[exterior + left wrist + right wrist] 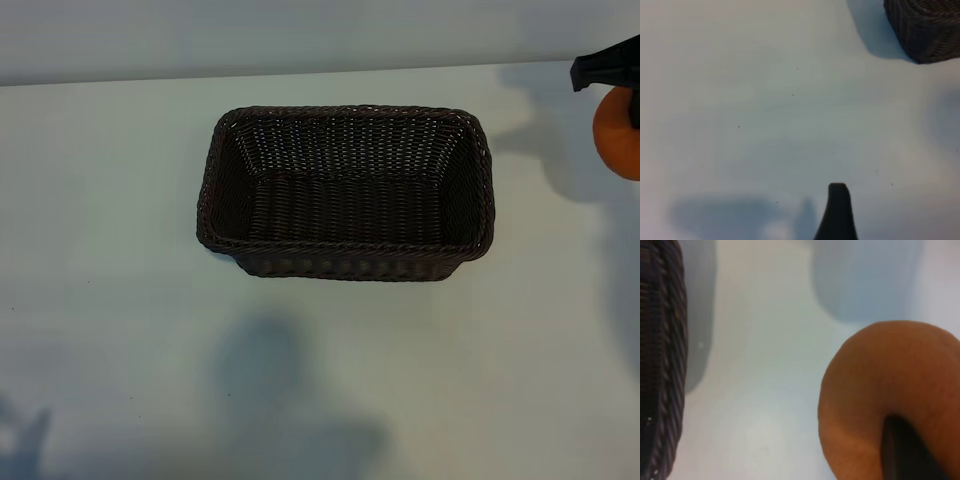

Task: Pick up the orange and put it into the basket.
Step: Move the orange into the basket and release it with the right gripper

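One small round matte orange point(617, 135) is in play, and it is already off the pale white table point(120, 300), pinched in the right gripper point(625, 95) at the far right edge of the exterior view, well apart from the basket; in the right wrist view a dark finger point(905, 450) presses into its skin. So the pick looks done, while the carry across and the release are left. One large rectangular dark brown wicker basket point(345, 192) sits mid-table, with nothing inside. Two arms serve here: the left gripper point(837, 212) hangs idle over bare table, fingers spread, the basket's corner beyond it.
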`<state>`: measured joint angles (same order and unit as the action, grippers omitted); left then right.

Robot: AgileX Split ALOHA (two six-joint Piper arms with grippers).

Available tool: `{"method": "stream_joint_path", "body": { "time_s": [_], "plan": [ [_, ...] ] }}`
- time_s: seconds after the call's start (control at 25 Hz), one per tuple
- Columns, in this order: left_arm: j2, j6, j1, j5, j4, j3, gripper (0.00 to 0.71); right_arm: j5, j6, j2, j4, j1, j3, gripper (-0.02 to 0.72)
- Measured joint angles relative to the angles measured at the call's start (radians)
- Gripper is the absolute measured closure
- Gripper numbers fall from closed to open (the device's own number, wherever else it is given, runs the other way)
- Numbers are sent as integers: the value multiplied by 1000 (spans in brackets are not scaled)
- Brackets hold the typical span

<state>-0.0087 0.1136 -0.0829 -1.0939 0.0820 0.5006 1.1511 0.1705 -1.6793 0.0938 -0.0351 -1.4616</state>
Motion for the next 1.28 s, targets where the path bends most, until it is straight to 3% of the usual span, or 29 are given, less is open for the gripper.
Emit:
{"method": "stream_joint_path", "body": {
  "time_s": [0.64,0.8,0.96,1.28],
  "plan": [
    [0,-14,0,0,7,0,117,-82,-22,-24,-53,-344,-33,596],
    [0,-14,0,0,7,0,117,-64,-24,-119,-53,-401,-141,596],
    [0,-14,0,0,8,0,117,3,-32,-244,-56,-434,-285,596],
    [0,-14,0,0,9,0,117,60,-95,-453,-94,-447,-477,596]
  ]
}}
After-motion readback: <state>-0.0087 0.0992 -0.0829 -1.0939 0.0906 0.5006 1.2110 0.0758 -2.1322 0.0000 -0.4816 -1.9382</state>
